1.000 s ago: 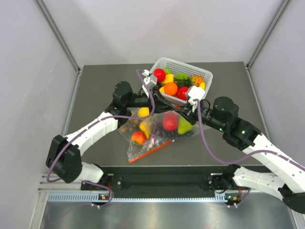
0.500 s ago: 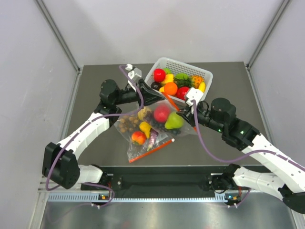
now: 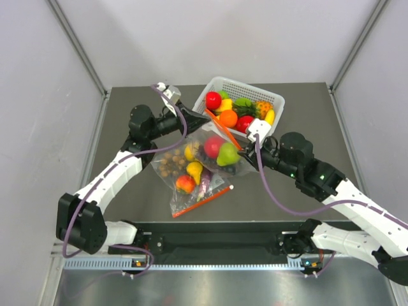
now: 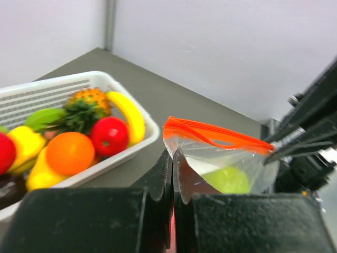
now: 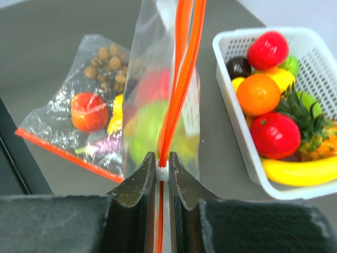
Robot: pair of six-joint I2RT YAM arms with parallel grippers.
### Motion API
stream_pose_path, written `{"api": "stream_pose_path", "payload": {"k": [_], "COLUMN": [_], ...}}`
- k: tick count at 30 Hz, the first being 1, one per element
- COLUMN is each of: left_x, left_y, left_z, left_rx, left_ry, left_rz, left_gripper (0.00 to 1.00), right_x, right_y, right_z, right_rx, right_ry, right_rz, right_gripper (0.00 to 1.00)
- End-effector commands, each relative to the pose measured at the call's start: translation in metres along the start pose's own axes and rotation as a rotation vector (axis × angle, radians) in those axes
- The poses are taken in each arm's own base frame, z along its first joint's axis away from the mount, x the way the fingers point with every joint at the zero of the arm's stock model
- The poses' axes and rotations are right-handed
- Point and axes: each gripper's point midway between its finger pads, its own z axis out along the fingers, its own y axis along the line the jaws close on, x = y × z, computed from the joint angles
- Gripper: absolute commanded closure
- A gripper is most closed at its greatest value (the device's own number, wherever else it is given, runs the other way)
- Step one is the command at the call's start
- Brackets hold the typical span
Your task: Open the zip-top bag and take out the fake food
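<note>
- Two grippers hold one bag between them; the zip-top bag (image 3: 220,152) is stretched from the left gripper (image 3: 203,117) to the right gripper (image 3: 247,152), just in front of the white basket (image 4: 47,95).
- Left gripper: fingers pressed together on the bag's corner, right at one end of the orange-red zip strip (image 4: 210,134).
- Right gripper (image 5: 162,164): fingers closed tight, pinching the zip strip (image 5: 181,79) at the other end. In the right wrist view the strip's two halves run slightly apart away from the fingers.
- The bag hangs with the strip on top. Cannot tell if its bottom touches the tabletop (image 3: 306,115).
- Inside the bag are a red apple (image 3: 212,146) and a light-green pear (image 3: 227,155), with something dark under them that is too blurred to name.
- A second bag (image 3: 188,182) lies flat on the tabletop near the left arm, partly under the held bag, with nuts and small fruit inside and its own strip toward the near edge.
- The basket is full of mixed plastic fruit.
</note>
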Motion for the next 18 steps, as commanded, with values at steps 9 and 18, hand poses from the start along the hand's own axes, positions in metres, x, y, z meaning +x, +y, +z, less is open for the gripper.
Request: {"api": "stream_pose_path", "payload": {"k": [9, 18], "left_x": [-0.057, -0.051], "left_y": [0.084, 0.107], "left_z": [-0.056, -0.079], "left_rx": [-0.449, -0.566], "left_ry": [-0.223, -0.235], "left_rz": [0.11, 0.064], "left_gripper": [1.0, 1.0], "right_x": [0.018, 0.023], "right_y": [0.001, 0.001], "right_z": [-0.02, -0.023], "right_rx": [0.02, 0.028], "right_ry": [0.05, 0.06], "right_rz": [0.041, 0.056], "right_gripper": [1.0, 1.0]}}
